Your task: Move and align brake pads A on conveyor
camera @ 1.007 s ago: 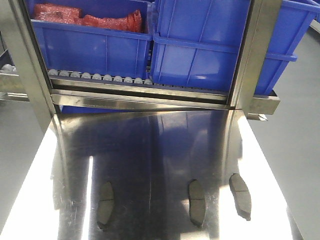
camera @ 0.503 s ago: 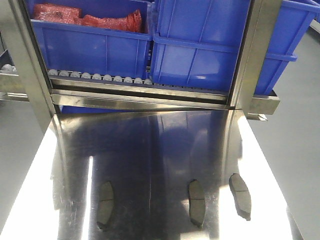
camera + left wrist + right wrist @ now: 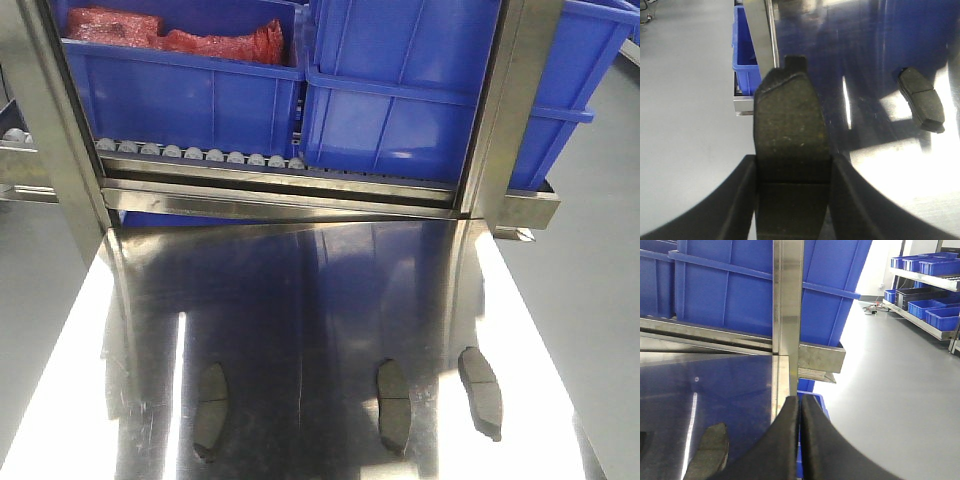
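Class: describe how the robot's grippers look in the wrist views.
The left gripper and right gripper each show two matte black fingers, broad at the base, curving to narrower rounded tips. No cables or markings show; the arms are out of view.

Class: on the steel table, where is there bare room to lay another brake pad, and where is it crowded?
Widest bare patch: the table between the rack rail and the row of pads. Also free: the gap between the left pad and middle pad. Crowded: middle pad and right pad sit close.
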Robot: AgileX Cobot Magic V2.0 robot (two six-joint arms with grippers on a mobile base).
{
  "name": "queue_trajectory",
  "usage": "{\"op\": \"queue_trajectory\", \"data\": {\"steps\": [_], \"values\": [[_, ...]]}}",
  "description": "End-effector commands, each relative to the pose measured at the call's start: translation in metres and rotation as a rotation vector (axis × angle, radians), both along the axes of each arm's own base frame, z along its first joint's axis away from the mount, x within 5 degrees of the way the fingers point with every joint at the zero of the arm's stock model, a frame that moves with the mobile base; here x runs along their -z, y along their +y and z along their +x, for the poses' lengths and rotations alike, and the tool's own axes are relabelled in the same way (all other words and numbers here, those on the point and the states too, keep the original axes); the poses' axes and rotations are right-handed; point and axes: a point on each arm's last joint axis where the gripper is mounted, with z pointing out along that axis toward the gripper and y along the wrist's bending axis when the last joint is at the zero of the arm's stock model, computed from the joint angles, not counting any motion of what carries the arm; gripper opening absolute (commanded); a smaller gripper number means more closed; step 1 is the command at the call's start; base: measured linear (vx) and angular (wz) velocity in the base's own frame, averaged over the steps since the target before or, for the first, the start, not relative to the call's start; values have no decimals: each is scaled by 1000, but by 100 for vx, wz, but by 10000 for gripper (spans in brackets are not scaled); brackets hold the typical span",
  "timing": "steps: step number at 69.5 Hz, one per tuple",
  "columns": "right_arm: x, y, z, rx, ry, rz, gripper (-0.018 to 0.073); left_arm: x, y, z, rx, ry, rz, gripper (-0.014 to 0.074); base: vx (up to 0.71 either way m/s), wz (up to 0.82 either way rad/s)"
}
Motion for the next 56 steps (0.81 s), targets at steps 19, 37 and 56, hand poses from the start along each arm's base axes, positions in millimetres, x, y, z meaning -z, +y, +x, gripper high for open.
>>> {"op": "queue_trajectory", "data": {"steps": [19, 37, 56], "values": [[-3, 0, 0, -4, -74, -10, -11, -15, -1, 4, 10, -102, -13, -6, 0, 0], [-4, 0, 0, -5, -81, -14, -11, -15, -1, 4, 10, -102, -13, -6, 0, 0], [-7, 1, 0, -7, -113, 3, -11, -15, -1, 4, 10, -102, -13, -6, 0, 0]]}}
